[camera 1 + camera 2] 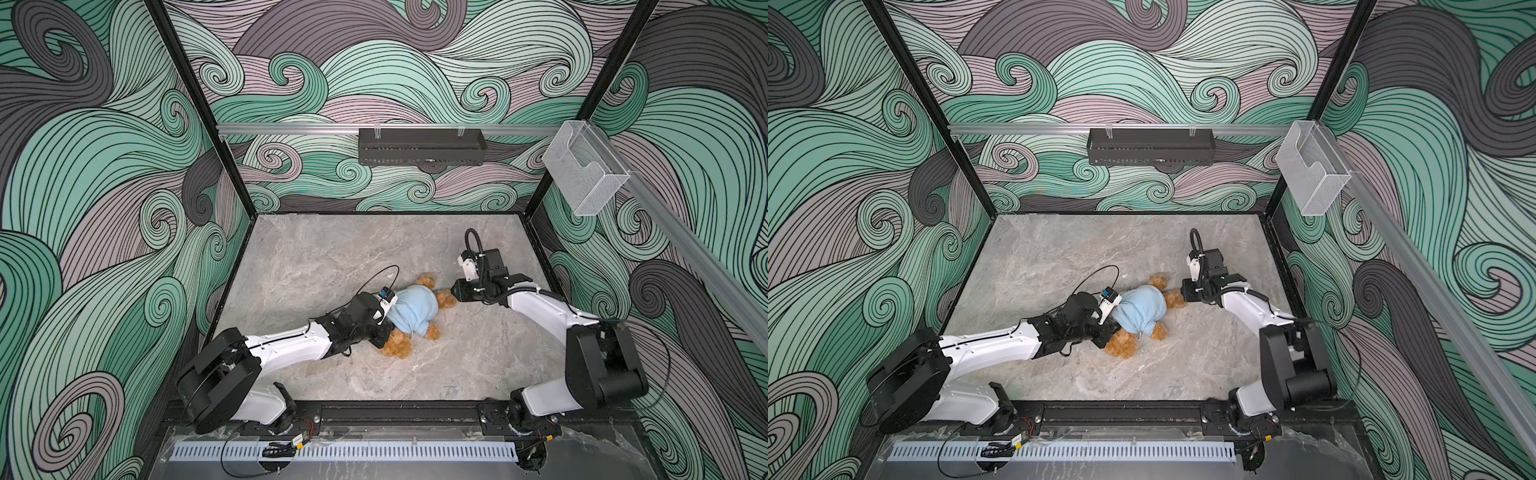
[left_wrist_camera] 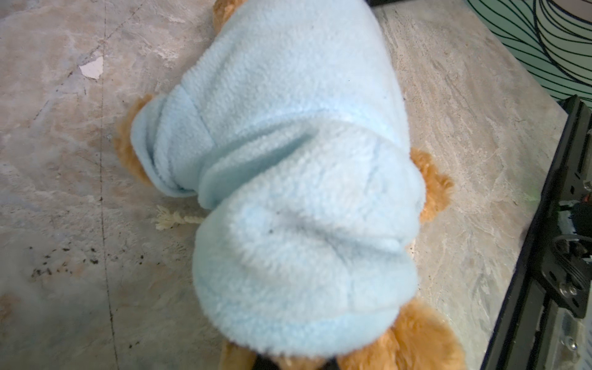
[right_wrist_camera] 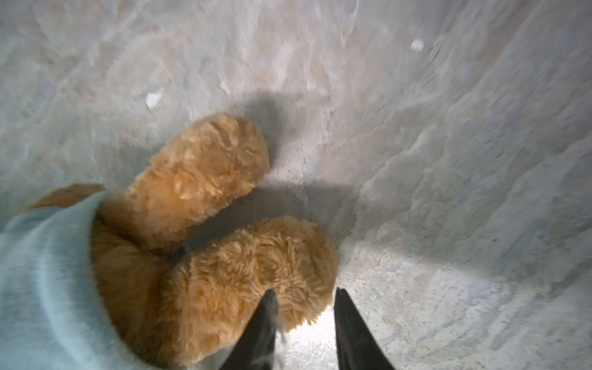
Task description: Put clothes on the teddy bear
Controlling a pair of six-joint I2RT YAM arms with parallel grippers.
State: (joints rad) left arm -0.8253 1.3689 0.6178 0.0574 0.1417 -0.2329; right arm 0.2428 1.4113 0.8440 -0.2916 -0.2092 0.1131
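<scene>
A: Marbled worktop [image 1: 332,257]. Teddy bear [image 1: 398,348] lies flat between both sets of jaws, light blue shirt [image 1: 415,309] over torso.
B: Axis?
A: Runs jaws to jaws: head at left jaws, feet at right jaws.
B: Grips?
A: Left closed, tips hidden at shirt's edge; on what, unclear. Right parted, one tip touching a foot [image 3: 256,272].

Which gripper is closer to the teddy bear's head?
Left. The left gripper sits beside the teddy bear's head, at the shirt's edge; the right gripper is at a foot, the opposite end.
</scene>
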